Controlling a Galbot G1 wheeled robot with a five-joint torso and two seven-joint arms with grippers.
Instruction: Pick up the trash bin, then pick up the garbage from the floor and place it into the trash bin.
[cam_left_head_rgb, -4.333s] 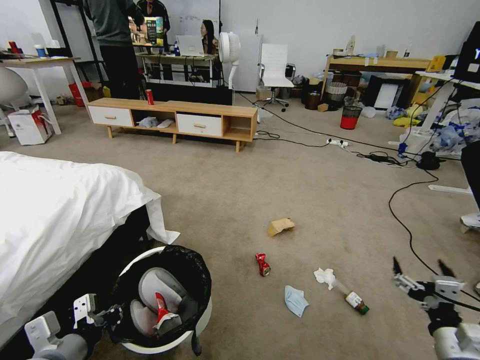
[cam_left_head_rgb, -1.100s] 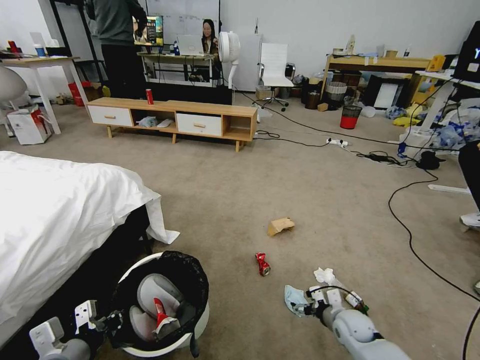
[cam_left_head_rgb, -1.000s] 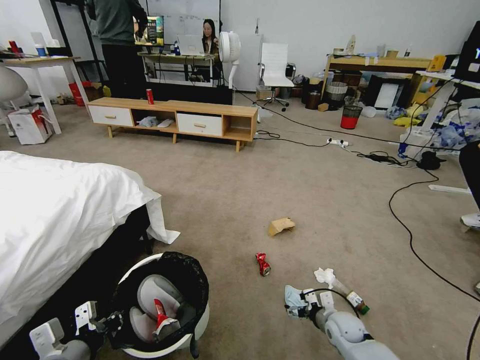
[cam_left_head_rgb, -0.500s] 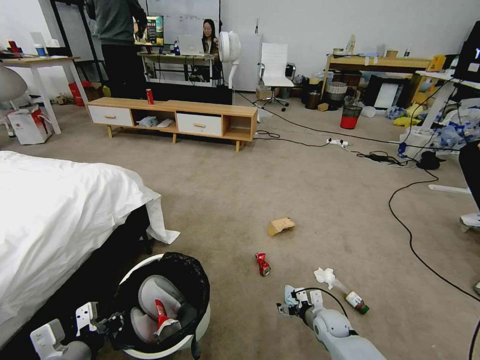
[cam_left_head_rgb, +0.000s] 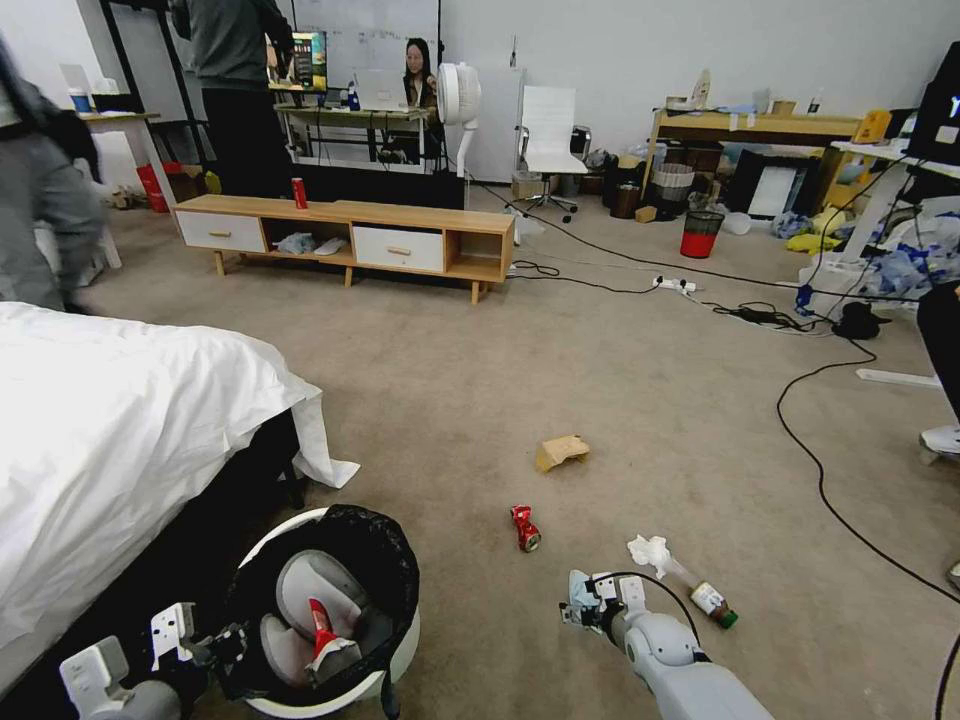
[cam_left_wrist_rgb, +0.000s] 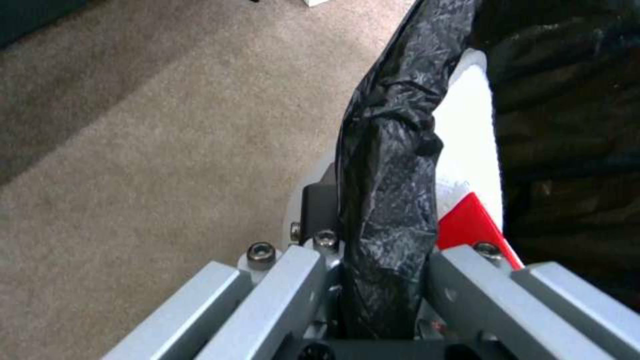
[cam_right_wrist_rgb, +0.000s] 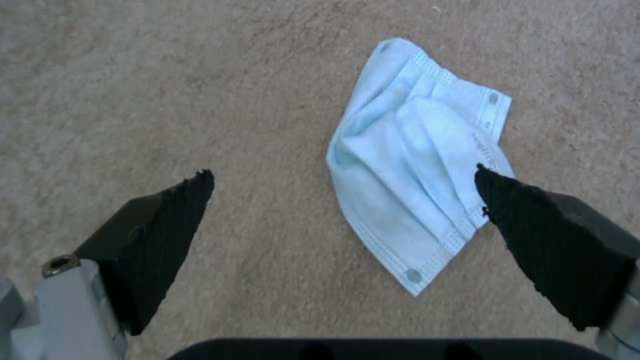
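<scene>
While my left gripper (cam_left_wrist_rgb: 380, 280) pinches the bag-wrapped rim of the trash bin (cam_left_head_rgb: 405, 635) low beside the bed (cam_left_head_rgb: 110, 430), its fingers (cam_left_wrist_rgb: 287, 285) pressed against either side of the black liner (cam_left_wrist_rgb: 390, 165), the bin sits at my near left with a red-white wrapper (cam_left_head_rgb: 325, 625) lying on the grey curved parts inside. My right gripper (cam_right_wrist_rgb: 343, 200) hangs just over the carpet (cam_left_head_rgb: 600, 380) at my near right, its black fingertips (cam_right_wrist_rgb: 173, 210) spread wide, one over bare carpet and the other over the edge of the blue face mask (cam_right_wrist_rgb: 417, 165), which lies flat on the floor. Just beyond that hand lie the white tissue (cam_left_head_rgb: 648, 550) and, touching it, the green-capped bottle (cam_left_head_rgb: 712, 601) on its side. A little to the left of those, the crushed red can (cam_left_head_rgb: 525, 528) rests on the carpet, well apart from the bin. Farther out, the crumpled brown paper bag (cam_left_head_rgb: 561, 451) sits alone. Far back stands a low wooden cabinet (cam_left_head_rgb: 345, 235) with an upright red can (cam_left_head_rgb: 299, 193) on top.
</scene>
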